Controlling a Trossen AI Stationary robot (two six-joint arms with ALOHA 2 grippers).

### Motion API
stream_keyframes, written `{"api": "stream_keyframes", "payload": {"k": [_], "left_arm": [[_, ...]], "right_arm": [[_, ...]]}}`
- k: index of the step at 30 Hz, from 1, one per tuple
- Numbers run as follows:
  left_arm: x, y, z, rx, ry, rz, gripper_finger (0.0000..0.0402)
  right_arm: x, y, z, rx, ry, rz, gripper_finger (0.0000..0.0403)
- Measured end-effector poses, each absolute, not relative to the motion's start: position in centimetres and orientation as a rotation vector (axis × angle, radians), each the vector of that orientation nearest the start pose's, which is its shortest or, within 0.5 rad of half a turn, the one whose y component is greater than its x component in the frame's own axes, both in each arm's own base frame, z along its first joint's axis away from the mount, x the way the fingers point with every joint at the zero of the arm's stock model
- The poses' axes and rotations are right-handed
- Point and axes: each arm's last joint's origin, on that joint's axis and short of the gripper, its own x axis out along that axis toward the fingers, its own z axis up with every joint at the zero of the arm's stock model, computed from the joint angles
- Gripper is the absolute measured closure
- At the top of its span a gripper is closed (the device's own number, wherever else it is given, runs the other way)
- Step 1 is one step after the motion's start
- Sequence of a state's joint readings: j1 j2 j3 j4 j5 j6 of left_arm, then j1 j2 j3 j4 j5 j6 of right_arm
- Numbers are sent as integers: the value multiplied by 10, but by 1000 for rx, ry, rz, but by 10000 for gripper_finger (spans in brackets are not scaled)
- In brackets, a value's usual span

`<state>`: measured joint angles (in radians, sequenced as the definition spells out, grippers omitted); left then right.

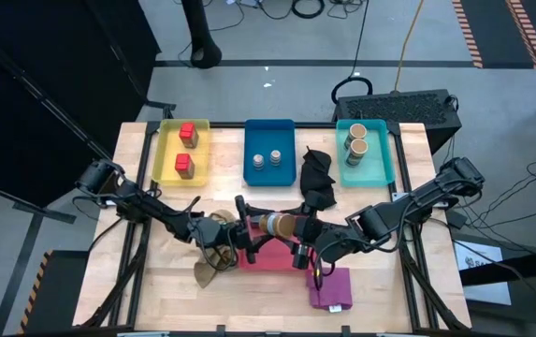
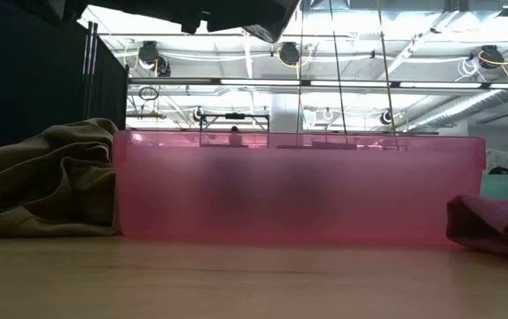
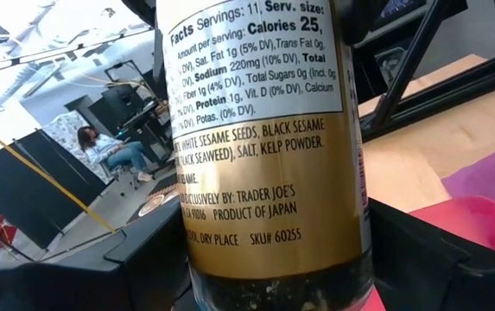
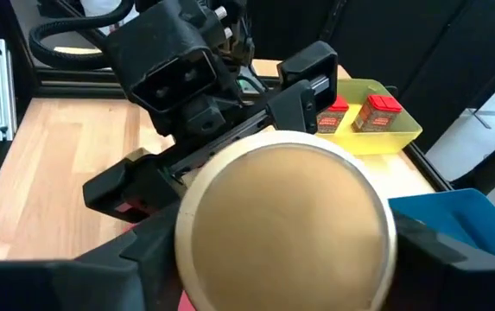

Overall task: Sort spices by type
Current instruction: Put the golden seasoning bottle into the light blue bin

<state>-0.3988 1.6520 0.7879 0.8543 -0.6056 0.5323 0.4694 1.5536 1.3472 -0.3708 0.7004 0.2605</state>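
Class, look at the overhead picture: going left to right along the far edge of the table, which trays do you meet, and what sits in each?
Yellow tray with two red cubes → blue tray with two silver tins → teal tray with two tan jars.

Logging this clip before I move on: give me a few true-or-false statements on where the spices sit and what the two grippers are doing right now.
1. The yellow tray holds two red cubes. True.
2. The blue tray is bare. False: two silver round tins sit in it.
3. A tan round jar lies between the left gripper and the right gripper, above the pink tray. True.
4. The teal tray holds dark grey tins. False: it holds two tan round jars.
5. The black cloth lies inside the yellow tray. False: it lies between the blue and teal trays.
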Motion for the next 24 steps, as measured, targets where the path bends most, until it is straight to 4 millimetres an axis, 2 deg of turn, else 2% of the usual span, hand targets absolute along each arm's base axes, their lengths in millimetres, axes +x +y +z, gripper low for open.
{"api": "stream_keyframes", "payload": {"k": [3, 13, 24], "left_arm": [[318, -116, 218, 538, 69, 199, 97], [317, -115, 218, 468, 69, 225, 93], [316, -112, 214, 455, 127, 337, 91]], "right_arm": [[314, 138, 327, -62, 449, -286, 158], [314, 137, 326, -11, 444, -305, 158], [313, 121, 320, 22, 524, -363, 158]]}}
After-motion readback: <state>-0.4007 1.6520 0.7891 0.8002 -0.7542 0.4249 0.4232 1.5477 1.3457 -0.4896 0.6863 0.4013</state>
